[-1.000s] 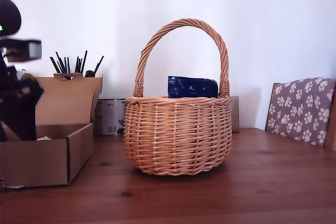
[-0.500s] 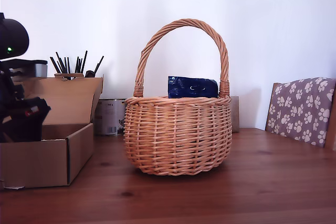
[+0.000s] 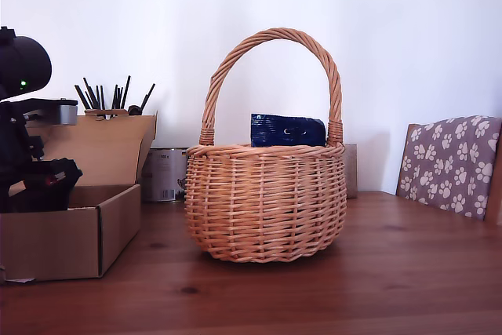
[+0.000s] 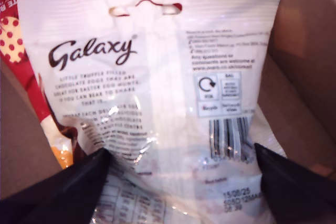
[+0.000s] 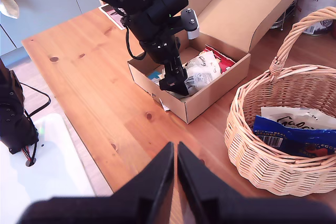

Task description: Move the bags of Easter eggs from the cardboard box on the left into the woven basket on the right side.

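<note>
The cardboard box [image 3: 70, 233] stands open at the exterior view's left, its flap raised. My first gripper [image 4: 181, 150] reaches down into the box, and its open fingers straddle the lower end of a white Galaxy bag of Easter eggs [image 4: 157, 77]. A red and white bag [image 5: 220, 59] lies beside that one. The woven basket [image 3: 267, 202] stands mid-table with a dark blue bag [image 3: 288, 129] and a white bag [image 5: 294, 116] inside. My second gripper [image 5: 175, 148] hangs shut and empty high above the table, between the box [image 5: 210, 98] and the basket [image 5: 262, 156].
A tin can [image 3: 163, 174] and a holder of black pens [image 3: 110, 100] stand behind the box. A chair with a paw-print cover [image 3: 451, 162] sits at the exterior view's right. Black equipment [image 5: 13, 114] stands off the table's edge.
The first arm has come down and slightly toward the exterior view's right, sinking its gripper into the box. The basket and its bags have not moved.
</note>
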`<state>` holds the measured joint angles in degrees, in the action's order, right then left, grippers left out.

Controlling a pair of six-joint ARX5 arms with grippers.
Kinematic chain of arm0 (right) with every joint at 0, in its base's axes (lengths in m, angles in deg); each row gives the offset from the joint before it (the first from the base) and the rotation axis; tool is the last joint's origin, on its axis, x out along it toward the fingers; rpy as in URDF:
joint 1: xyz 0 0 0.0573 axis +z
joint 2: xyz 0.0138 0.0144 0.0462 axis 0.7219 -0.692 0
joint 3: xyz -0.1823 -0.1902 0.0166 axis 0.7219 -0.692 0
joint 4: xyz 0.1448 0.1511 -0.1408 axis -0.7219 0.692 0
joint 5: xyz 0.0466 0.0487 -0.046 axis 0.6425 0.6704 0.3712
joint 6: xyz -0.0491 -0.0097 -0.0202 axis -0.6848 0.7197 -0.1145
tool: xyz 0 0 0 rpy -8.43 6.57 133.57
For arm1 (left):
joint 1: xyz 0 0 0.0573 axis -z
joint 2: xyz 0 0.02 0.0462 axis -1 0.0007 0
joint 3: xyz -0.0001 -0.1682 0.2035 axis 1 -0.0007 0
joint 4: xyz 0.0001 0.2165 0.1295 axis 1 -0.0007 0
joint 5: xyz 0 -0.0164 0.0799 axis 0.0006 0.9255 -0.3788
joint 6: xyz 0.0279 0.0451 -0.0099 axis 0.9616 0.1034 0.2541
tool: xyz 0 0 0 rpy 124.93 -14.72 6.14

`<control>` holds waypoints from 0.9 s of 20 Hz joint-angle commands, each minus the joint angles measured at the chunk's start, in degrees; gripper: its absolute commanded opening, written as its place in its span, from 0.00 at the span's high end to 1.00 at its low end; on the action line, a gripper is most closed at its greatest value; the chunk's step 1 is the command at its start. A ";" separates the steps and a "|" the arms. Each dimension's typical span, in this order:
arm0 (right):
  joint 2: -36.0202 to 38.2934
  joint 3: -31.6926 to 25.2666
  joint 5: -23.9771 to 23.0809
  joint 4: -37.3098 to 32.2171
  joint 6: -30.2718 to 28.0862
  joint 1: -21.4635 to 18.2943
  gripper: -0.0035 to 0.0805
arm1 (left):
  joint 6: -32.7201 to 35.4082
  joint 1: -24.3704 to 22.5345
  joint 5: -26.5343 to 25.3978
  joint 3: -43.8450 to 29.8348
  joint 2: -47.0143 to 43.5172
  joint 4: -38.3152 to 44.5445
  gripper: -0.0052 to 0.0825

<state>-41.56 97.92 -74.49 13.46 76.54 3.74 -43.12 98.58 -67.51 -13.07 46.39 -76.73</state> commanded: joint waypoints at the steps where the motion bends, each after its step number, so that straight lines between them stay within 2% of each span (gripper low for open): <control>1: 0.33 -0.02 -0.02 -0.35 -0.17 -0.09 0.97 | -0.33 -0.22 -0.39 -1.86 2.75 -1.40 0.43; 2: 0.33 -0.02 0.00 -0.35 -0.17 -0.09 0.97 | -0.35 -0.22 -0.39 -1.86 2.75 -1.53 0.55; 3: 0.33 -0.02 0.00 -0.33 -0.17 -0.09 0.97 | -0.37 -0.22 -0.39 -1.86 2.75 -1.53 0.61; 12: 0.33 -0.02 0.00 -0.26 -0.17 -0.09 0.97 | -0.50 -0.22 0.57 1.36 0.85 -3.08 0.62; 18: 0.33 -0.02 -0.07 -0.24 -0.59 -0.09 0.97 | -1.46 -0.22 5.09 2.89 -8.59 -4.48 0.62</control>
<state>-41.56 97.92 -74.49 13.51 76.37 3.74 -44.19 98.43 -63.32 -11.17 40.84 -81.50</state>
